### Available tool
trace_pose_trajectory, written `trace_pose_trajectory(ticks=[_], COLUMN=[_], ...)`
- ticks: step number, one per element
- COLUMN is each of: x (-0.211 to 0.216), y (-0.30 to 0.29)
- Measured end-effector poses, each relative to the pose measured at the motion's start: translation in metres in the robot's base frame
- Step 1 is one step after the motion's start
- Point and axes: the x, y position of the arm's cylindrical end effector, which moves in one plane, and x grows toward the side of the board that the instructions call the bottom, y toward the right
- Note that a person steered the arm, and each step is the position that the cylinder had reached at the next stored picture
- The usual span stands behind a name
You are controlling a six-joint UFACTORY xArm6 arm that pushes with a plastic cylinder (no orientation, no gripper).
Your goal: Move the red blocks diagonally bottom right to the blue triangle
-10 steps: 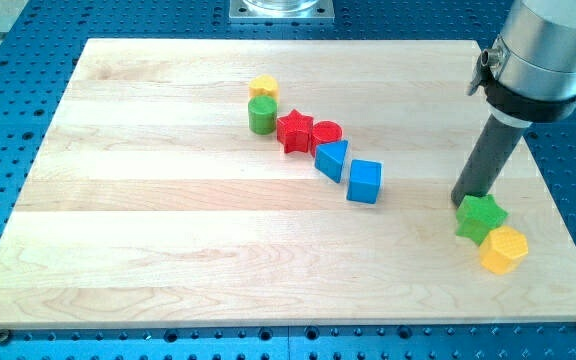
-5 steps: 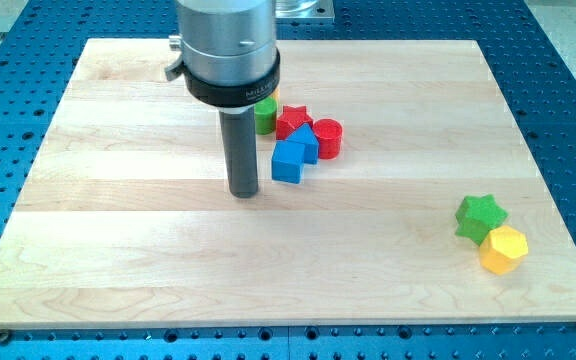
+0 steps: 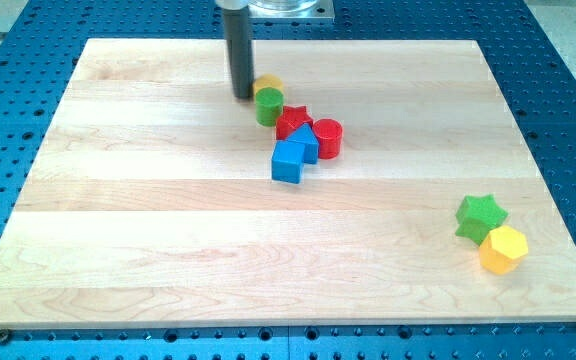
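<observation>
My tip: on the board, free of any block, just left of the yellow block and green cylinder.
Red star: down-right of my tip, touching the blue triangle.
Red cylinder: right of the triangle.
Blue cube: below the triangle.

The dark rod is standing upright in the upper centre of the frame, entering from the top edge, with my tip resting at its lower end.

We are seeing a pale wooden worktop looking smooth and matt, ringed by blue perforated metal.
</observation>
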Motion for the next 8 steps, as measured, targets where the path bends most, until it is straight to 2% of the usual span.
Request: trace_pose_trajectory(ticks=[1, 3, 4, 6, 8], x=[0.006, 0.071, 0.085, 0.105, 0.108], y=[0.017, 0.031, 0.087, 0.127, 0.162])
